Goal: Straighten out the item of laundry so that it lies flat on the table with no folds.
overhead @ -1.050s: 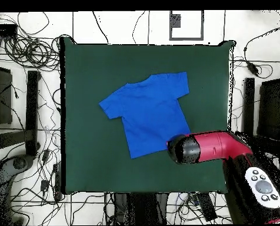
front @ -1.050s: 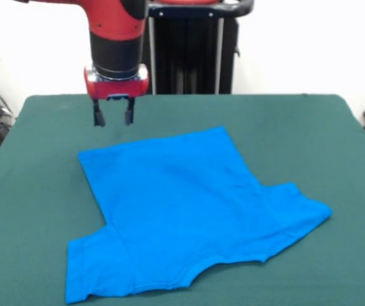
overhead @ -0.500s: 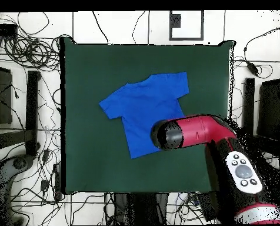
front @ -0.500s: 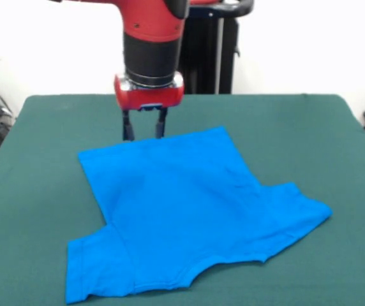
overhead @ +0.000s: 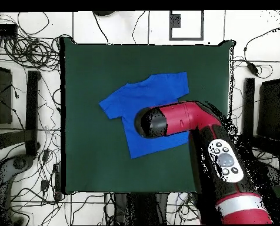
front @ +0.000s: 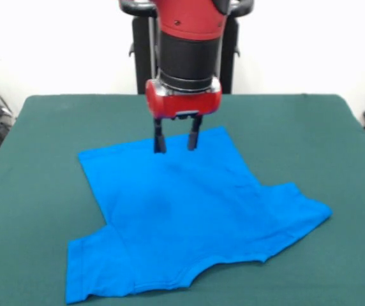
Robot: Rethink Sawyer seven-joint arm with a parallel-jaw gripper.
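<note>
The item of laundry (front: 189, 217) is a bright blue short-sleeved T-shirt spread on the dark green table (front: 36, 140), its hem toward the far side and both sleeves near the front edge. It lies mostly flat with faint ripples. My gripper (front: 177, 142) hangs open above the shirt's far hem area, its two dark fingers pointing down with nothing between them. In the overhead view the shirt (overhead: 139, 97) shows at the table's (overhead: 89, 65) centre, and the red arm covers its lower right part and hides the gripper.
Bare green cloth surrounds the shirt on all sides. Cables and stands lie on the floor beyond the table edges (overhead: 25, 53). The red arm (overhead: 183, 120) reaches in from the lower right in the overhead view.
The arm has swung from beyond the shirt's far left corner to over its far hem, with the gripper still open. The shirt has not moved.
</note>
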